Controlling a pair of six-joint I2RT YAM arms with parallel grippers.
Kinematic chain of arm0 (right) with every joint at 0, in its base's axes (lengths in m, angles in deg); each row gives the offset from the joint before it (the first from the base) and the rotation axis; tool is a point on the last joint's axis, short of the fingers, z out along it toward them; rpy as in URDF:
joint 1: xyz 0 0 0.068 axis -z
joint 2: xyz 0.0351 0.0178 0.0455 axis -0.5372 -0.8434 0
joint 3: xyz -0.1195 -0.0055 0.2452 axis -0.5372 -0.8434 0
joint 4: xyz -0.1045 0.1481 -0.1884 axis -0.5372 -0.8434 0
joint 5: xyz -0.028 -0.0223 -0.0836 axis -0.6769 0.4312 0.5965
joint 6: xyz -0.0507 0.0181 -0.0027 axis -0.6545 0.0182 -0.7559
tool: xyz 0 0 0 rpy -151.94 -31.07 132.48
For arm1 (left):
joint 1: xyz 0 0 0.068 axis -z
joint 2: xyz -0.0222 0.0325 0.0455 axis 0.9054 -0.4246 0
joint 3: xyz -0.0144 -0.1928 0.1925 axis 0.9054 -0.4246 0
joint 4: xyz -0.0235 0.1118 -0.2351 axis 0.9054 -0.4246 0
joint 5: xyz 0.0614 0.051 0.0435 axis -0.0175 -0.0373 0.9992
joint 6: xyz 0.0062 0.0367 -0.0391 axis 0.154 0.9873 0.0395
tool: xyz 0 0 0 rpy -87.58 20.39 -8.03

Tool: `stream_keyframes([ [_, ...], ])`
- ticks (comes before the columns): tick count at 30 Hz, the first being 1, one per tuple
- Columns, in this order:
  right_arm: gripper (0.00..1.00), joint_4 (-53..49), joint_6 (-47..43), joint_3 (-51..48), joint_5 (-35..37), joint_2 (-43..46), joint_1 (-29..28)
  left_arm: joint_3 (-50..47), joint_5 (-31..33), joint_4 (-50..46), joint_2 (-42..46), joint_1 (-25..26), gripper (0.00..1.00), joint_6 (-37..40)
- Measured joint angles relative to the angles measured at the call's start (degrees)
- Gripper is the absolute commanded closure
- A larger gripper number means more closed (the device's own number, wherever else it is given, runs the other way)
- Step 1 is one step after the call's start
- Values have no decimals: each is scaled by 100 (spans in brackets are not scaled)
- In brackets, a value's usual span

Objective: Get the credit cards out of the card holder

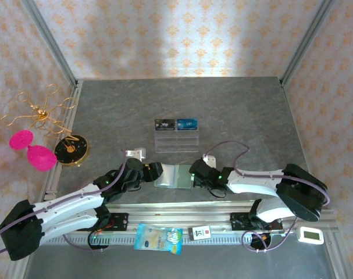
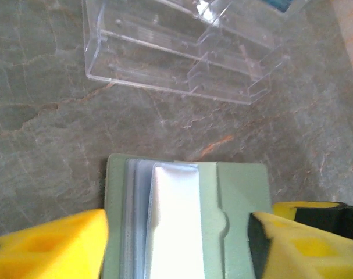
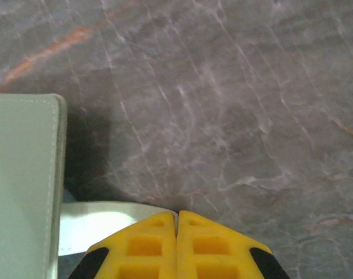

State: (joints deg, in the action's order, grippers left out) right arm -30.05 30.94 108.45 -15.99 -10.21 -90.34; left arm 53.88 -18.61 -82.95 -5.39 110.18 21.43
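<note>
The card holder is a sage-green wallet lying open on the table between my two grippers. In the left wrist view the card holder shows its clear inner pockets. A whitish leaf stands up among them. I cannot tell whether it is one of the credit cards or a glaring pocket. My left gripper is open, one yellow finger on each side of the wallet. My right gripper is shut, pinching the end of the wallet's pale tab beside the cover.
A clear acrylic rack stands just beyond the wallet, with a dark card and a blue card in its back tier. Pink shapes, a black disc and a gold wire ornament sit at the left. A snack packet lies on the front rail.
</note>
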Motion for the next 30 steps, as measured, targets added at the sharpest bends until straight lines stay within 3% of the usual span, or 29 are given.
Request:
stream_keyframes([
  [3,69,101,68,57,26,-138,2,0,-74,105,-278,2,47,35],
  [6,56,105,42,125,46,-131,-20,-2,-192,254,-459,2,50,52],
  [8,54,61,42,125,87,-131,-7,-2,-245,313,-494,2,54,63],
  [15,53,-616,-245,546,289,1040,-7,0,-337,503,-754,2,56,142],
  [18,69,-564,-551,811,243,1436,-7,0,-337,516,-782,2,58,160],
  [20,73,-400,-730,887,15,1478,4,0,-337,518,-785,2,58,197],
  [30,76,782,-975,916,-1436,-284,42,0,-341,516,-822,-184,47,289],
])
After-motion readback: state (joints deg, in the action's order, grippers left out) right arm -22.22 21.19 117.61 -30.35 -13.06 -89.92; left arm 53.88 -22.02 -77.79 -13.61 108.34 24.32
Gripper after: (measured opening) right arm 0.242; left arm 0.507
